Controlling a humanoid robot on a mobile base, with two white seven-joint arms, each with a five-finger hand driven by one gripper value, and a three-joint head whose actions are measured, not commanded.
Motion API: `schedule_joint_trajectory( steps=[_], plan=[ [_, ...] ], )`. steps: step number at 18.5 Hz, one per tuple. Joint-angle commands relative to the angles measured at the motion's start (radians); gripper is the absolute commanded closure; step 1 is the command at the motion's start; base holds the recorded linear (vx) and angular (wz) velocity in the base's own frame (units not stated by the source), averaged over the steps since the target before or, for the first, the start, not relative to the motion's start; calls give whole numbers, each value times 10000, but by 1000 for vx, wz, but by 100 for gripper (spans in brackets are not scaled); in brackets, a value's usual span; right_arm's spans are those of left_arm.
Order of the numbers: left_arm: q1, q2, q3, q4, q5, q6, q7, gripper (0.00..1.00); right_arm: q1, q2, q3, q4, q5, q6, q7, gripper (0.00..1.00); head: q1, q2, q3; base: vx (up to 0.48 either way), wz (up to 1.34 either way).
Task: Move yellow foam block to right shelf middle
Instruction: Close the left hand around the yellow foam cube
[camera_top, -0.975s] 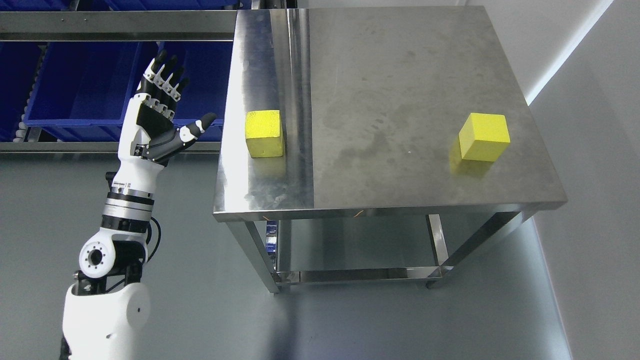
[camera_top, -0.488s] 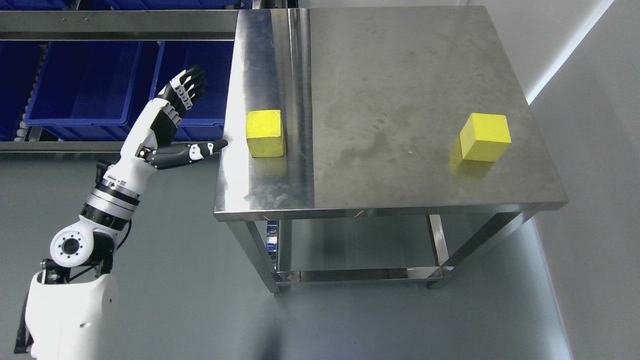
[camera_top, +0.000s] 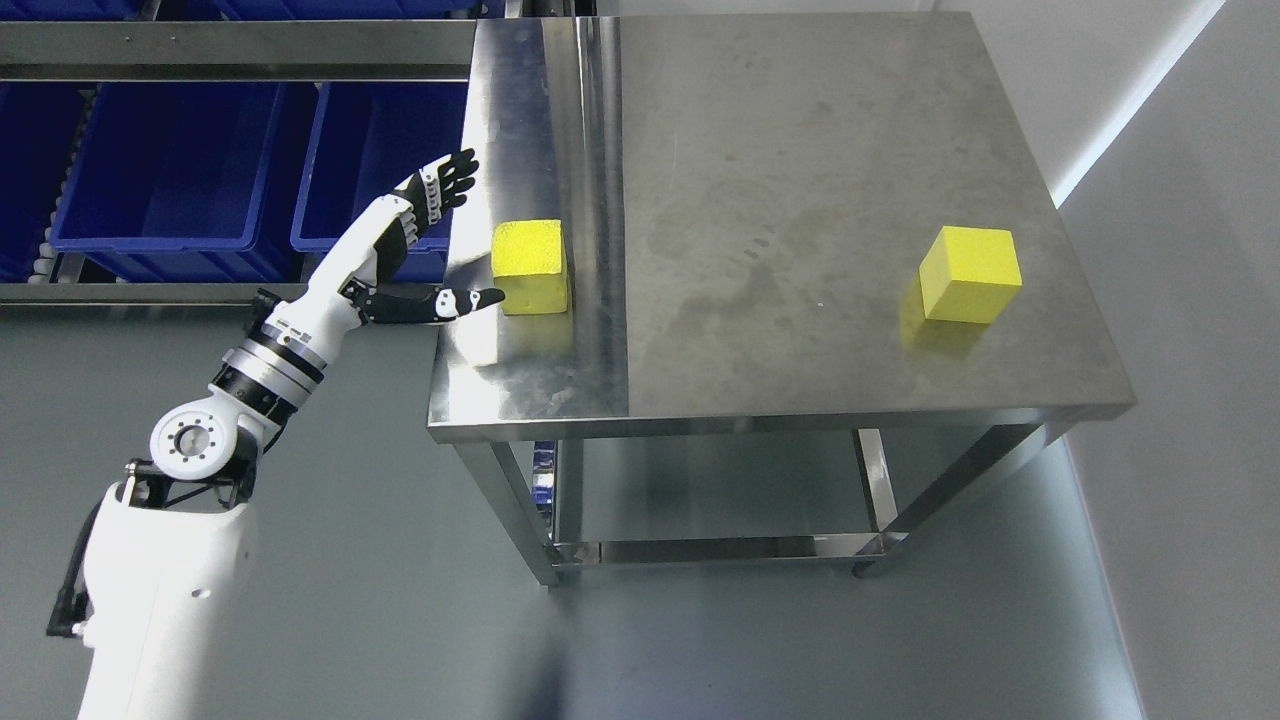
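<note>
1. Reaching in from the left, the left hand (camera_top: 432, 250) is spread wide and holds nothing; its fingers (camera_top: 445, 183) point to the far right while the thumb (camera_top: 470, 299) stretches toward the near-left yellow foam block (camera_top: 531, 266), tip just beside its near-left corner. Contact cannot be confirmed.
2. That opening, fingers on the far side and thumb on the near side, appears set to bracket the block for a side grasp.
3. The near-left block sits on the tabletop (camera_top: 780, 160) close to its left edge, within easy reach of this arm.
4. A second yellow foam block (camera_top: 970, 273) rests near the right edge, well apart from the hand.
5. Blue bins (camera_top: 170, 170) sit on a rack to the left, cut off by the frame.
6. Not shown: the right arm, and any right shelf; the destination cannot be located.
</note>
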Motion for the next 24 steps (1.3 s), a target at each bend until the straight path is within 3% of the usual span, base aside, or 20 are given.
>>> schedule_joint_trajectory(
  steps=[1, 6, 9, 14, 15, 17, 19, 21, 24],
  plan=[
    [-970, 52, -1919, 2305, -234, 64, -89, 0, 15, -175, 1, -175, 31, 6, 8, 0, 0, 0, 0, 0, 0],
    [-1155, -361, -1981, 2798, -648, 64, -257, 1, 15, -175, 1, -175, 31, 6, 8, 0, 0, 0, 0, 0, 0],
    [-1339, -607, -1843, 3135, -680, 64, -718, 8, 15, -175, 1, -175, 31, 6, 8, 0, 0, 0, 0, 0, 0],
    [-1462, -974, -1217, 3197, -634, 18, -764, 38, 15, -175, 1, -175, 31, 6, 8, 0, 0, 0, 0, 0, 7],
    [-1447, -1142, -895, 3197, -634, -43, -780, 49, 15, -175, 1, -175, 31, 6, 8, 0, 0, 0, 0, -5, 60],
    [-1447, -1480, -388, 3197, -634, -135, -825, 58, 15, -175, 1, -175, 31, 6, 8, 0, 0, 0, 0, -6, 57],
    [-1462, -1771, 26, 3106, -603, -212, -887, 59, 15, -175, 1, -175, 31, 6, 8, 0, 0, 0, 0, -7, 47],
    [-1645, -2335, 822, 2846, -390, -915, -872, 59, 15, -175, 1, -175, 46, 6, 8, 0, 0, 0, 0, -6, 39],
    [-2181, -2335, 2128, 2293, 680, -1086, -643, 56, 15, -175, 1, -175, 31, 6, 8, 0, 0, 0, 0, -7, 30]
  ],
)
